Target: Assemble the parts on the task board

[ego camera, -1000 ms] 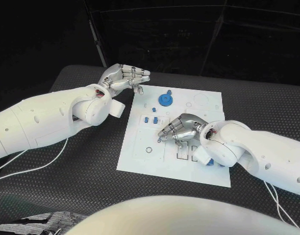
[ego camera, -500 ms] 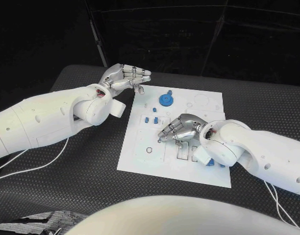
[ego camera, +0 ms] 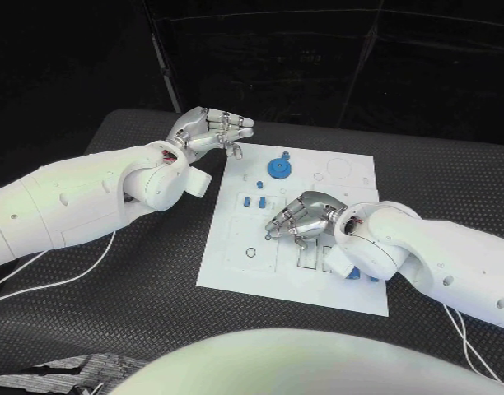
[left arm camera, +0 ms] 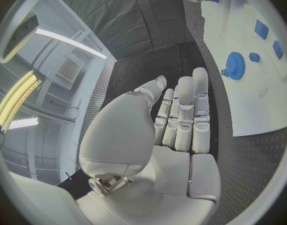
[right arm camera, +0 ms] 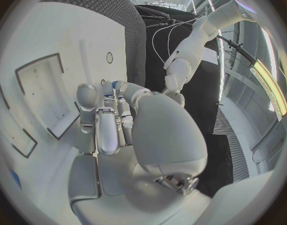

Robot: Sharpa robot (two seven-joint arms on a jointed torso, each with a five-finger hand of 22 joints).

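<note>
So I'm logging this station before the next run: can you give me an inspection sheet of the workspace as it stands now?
Surface: black table with a textured top.
Job's things: white task board in the middle; blue gear near its far edge; small blue parts left of centre; another blue part by the right forearm.
Clutter: nothing seen.
Hands: left hand off the board's far left corner, fingers open, holding nothing; right hand over the board's middle, fingers curled; cannot tell whether it holds a part.
Cables: white cables on the table under the left arm, more under the right arm.
Surroundings: dark backdrop behind the table.
</note>
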